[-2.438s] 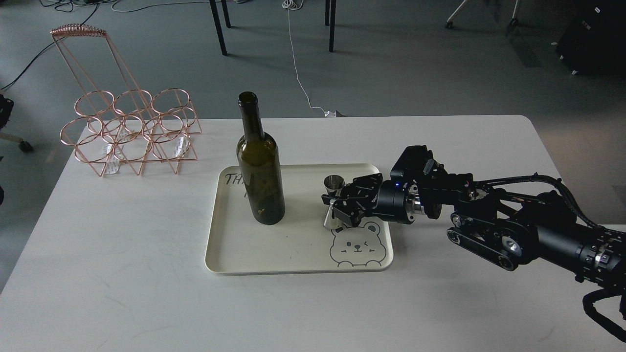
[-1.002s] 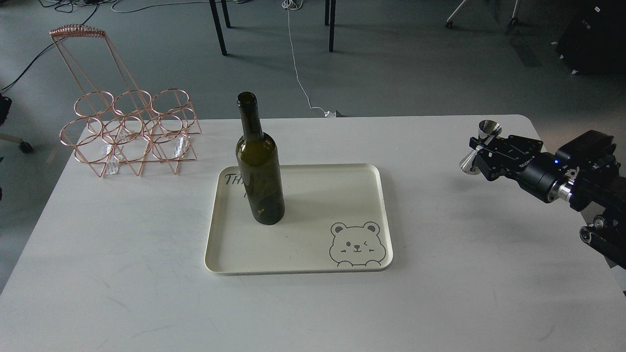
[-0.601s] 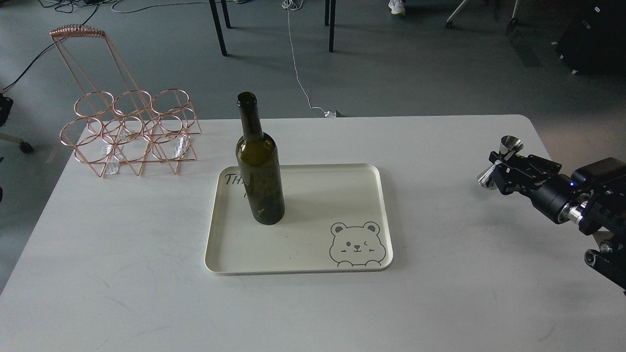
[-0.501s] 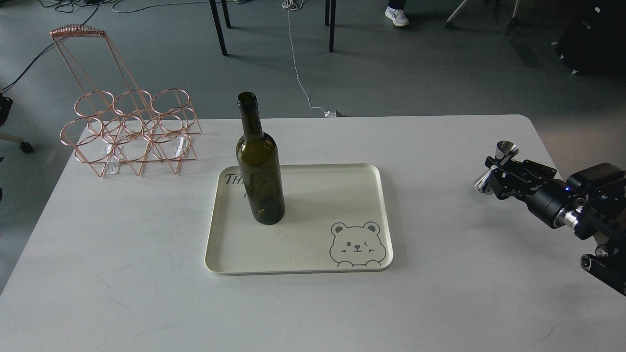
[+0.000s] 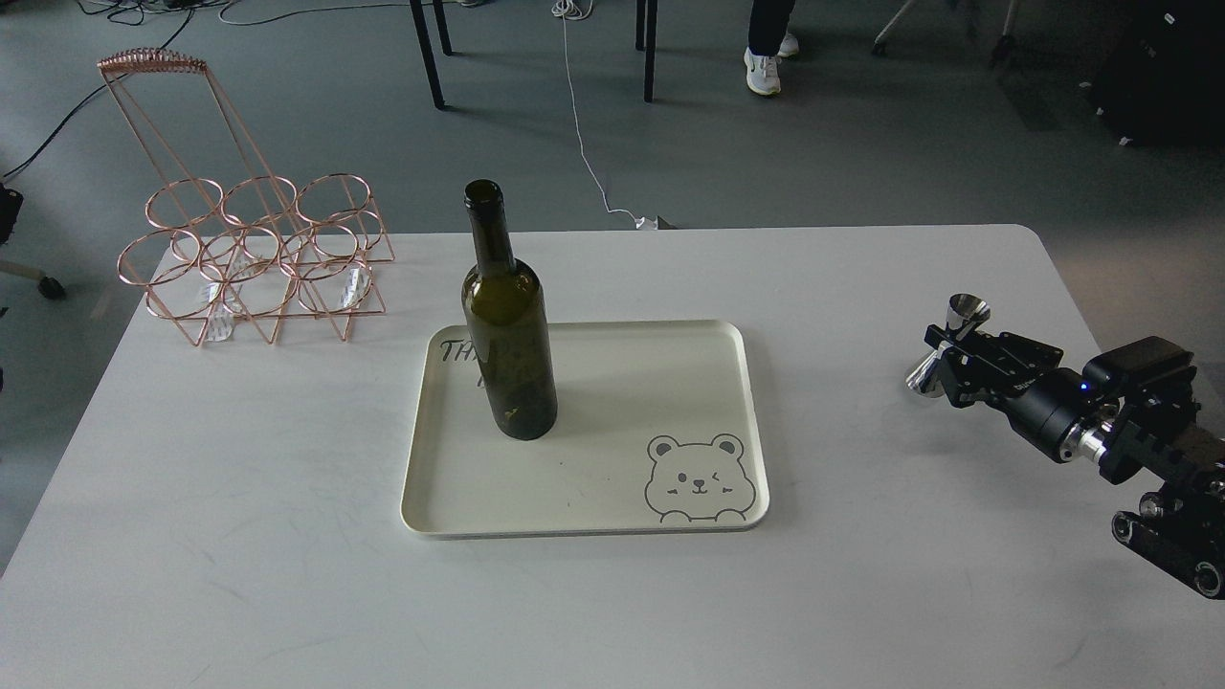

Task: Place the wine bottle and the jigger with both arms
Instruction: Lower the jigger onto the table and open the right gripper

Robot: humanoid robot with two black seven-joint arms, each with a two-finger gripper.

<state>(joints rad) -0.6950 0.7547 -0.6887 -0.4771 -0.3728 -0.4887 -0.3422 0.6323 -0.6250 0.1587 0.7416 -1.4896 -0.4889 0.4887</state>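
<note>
The dark olive-green wine bottle (image 5: pixel 508 354) stands upright on the left part of the cream tray (image 5: pixel 670 364). My right gripper (image 5: pixel 949 356) is at the right side of the white table, shut on the steel jigger (image 5: pixel 947 343), which tilts a little. The jigger's lower cone is close to the tabletop; I cannot tell whether it touches. My left arm and gripper are out of view.
A copper wire bottle rack (image 5: pixel 251 251) stands at the table's back left corner. The tray has a bear drawing (image 5: pixel 697 480) at its front right. Table edge (image 5: pixel 1062 277) runs close behind the right gripper. A person's leg and shoe (image 5: pixel 763 62) are on the floor beyond.
My right gripper lifted the jigger off the tray, carried it to the table's right side, and has lowered and shifted it slightly left. The bottle has not moved.
</note>
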